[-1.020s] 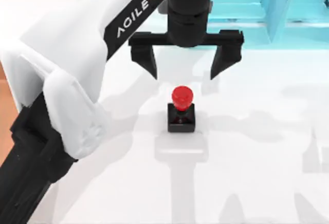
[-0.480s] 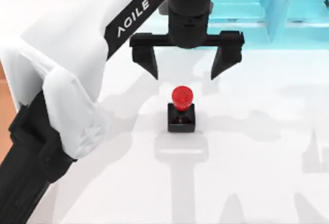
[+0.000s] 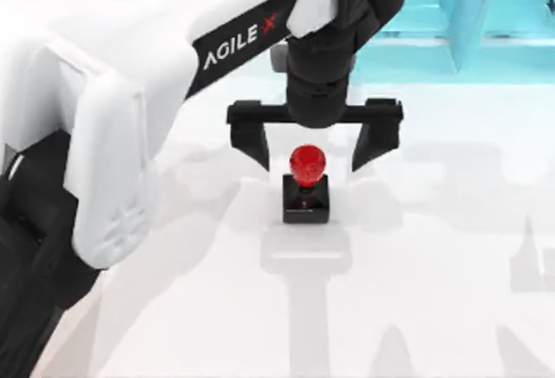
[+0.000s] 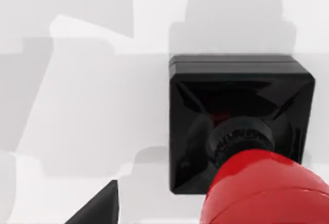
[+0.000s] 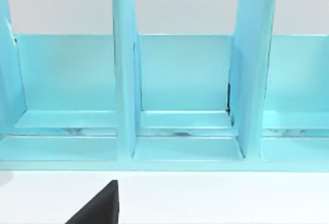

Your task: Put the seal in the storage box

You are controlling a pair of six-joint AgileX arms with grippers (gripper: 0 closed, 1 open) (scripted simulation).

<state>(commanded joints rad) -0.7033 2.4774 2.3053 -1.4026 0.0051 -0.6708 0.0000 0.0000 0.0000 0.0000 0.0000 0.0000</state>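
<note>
The seal (image 3: 306, 185) stands upright on the white table (image 3: 434, 265), between the spread fingers of the left end effector (image 3: 308, 148), which hangs over it without touching. It looks light and rigid: a glossy red knob, likely slippery, on a short ribbed neck above a square black block. The flat block sides seem the surer hold. The pale blue storage box (image 3: 486, 22), smooth with upright dividers, sits behind.
</note>
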